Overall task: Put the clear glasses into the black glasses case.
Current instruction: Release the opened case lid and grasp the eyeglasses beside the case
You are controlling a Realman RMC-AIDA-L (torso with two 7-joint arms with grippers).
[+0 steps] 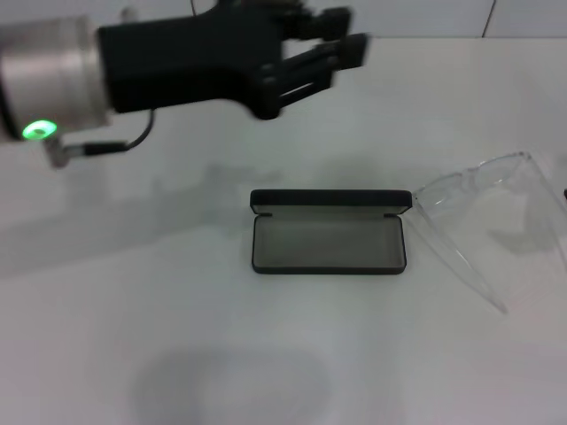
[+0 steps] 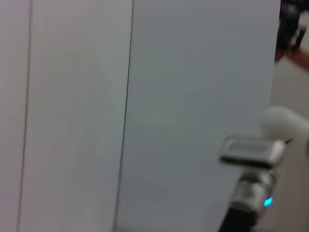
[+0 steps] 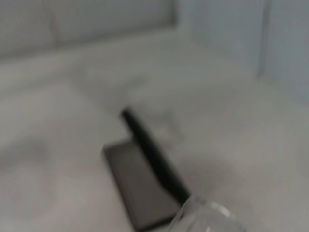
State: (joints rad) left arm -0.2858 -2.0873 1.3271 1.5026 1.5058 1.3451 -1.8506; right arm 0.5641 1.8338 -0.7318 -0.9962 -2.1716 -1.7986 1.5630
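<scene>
The clear glasses lie just right of the open black glasses case, well right of the raised left gripper, fingers seemingly closed on nothing; the right gripper is unseen.

**Open case at centre, glasses to its right**

The black glasses case is lying open near the middle of the table, its lid standing up along the far edge. The clear glasses are sitting just beside the case's right end, their arms reaching toward the near side. The left gripper is hovering above the table, behind the case and toward its left.
</scene>
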